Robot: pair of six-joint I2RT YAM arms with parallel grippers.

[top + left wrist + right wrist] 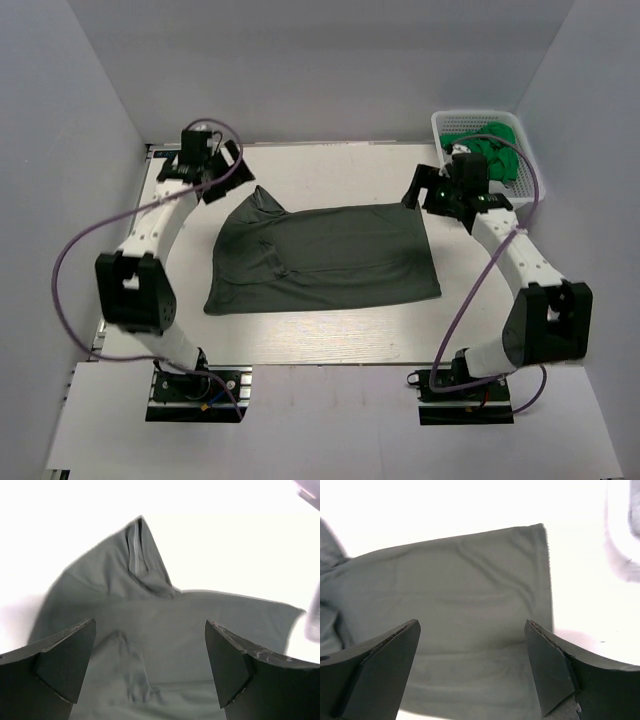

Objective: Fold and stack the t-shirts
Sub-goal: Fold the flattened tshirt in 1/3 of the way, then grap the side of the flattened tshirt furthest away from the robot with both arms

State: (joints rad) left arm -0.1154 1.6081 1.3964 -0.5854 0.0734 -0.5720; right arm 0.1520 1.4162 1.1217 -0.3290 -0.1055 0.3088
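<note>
While the dark grey t-shirt lies spread across the middle of the white table, both arms reach over its far end, 1 on each side. In the overhead view the shirt is mostly flat, with a straight edge on the right and a rumpled left part where a sleeve rises to a point toward the upper left. The left gripper sits in the upper left of that view, near the pointed sleeve, with its jaws spread wide and nothing between them. Its own camera shows the 2 black fingers at the lower corners of the frame, with the sleeve and its pale seam in the upper middle. The right gripper sits in the upper right, just beside the shirt's far right corner, released too and grasping nothing. Its camera shows its fingers low in the frame, the shirt's smooth cloth filling the centre and the straight edge running down the right of the middle. A white basket stands in the upper right corner of the overhead view with crumpled green t-shirts inside; how many cannot be told.
</note>
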